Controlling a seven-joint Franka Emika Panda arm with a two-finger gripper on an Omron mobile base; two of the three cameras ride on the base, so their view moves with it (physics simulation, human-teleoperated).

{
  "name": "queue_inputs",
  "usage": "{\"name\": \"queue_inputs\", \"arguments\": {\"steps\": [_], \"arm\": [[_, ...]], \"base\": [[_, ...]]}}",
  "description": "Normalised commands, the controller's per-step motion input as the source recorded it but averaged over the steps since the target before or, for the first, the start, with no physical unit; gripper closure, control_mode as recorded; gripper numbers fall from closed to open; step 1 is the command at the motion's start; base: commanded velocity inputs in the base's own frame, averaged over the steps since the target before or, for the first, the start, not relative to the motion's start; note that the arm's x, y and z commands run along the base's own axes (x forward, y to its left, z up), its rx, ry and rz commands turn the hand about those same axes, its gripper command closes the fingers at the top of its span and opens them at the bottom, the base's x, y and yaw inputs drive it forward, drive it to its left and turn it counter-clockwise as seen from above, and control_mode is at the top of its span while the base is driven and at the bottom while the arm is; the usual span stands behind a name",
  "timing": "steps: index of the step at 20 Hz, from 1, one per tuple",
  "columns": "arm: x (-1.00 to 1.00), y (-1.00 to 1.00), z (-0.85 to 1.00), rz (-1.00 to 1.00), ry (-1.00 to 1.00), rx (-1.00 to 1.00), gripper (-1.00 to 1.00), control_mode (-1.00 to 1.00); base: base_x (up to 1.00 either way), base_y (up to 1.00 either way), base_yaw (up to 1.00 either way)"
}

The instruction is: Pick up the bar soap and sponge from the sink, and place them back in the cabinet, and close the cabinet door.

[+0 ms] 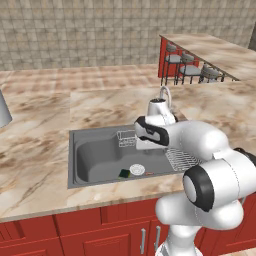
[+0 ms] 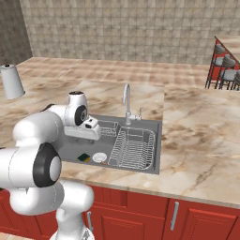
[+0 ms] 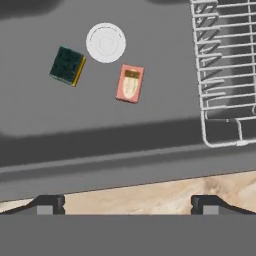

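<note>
My gripper [image 3: 127, 205] hangs open above the sink's [image 1: 73, 159] basin, inside the rim, with nothing between its fingers. The bar soap [image 3: 130, 83], a flat pinkish bar, lies on the grey basin floor beside the round white drain [image 3: 105, 42]. On the drain's other side lies the sponge [image 3: 67, 65], dark green face up with a yellow edge showing; it is also seen near the basin's front wall [image 1: 124, 173] [image 2: 84, 157]. Both lie well apart from the fingertips. Red cabinets and cabinet doors are in view below the counter.
A wire dish rack [image 2: 133, 147] fills the sink's right half and a small wire basket [image 1: 126, 137] hangs at the back wall. The chrome tap [image 2: 126, 101] stands behind the basin. A grey cylinder [image 2: 11, 80] stands at the far left and bar stools [image 1: 190, 67] at the far right.
</note>
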Motion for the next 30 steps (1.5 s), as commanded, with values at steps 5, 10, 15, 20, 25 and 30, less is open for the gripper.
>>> {"name": "queue_inputs", "arguments": {"steps": [5,10,15,20,25,30], "arm": [[0.0,0.0,-0.17,0.1,0.0,0.0,-1.0,-1.0],[0.0,0.0,-0.16,0.08,0.0,0.0,-1.0,-1.0],[0.01,0.0,-0.16,0.09,0.0,0.0,-1.0,-1.0],[0.01,0.0,-0.17,0.07,0.0,0.0,-1.0,-1.0],[0.01,0.0,-0.1,0.01,0.0,0.0,-1.0,-1.0],[0.01,0.0,-0.11,0.0,0.0,0.0,-1.0,-1.0]], "base": [[0.0,0.0,0.0],[0.0,0.0,0.0],[0.0,0.0,0.0],[0.0,0.0,0.0],[0.0,0.0,0.0],[0.0,0.0,0.0]]}}
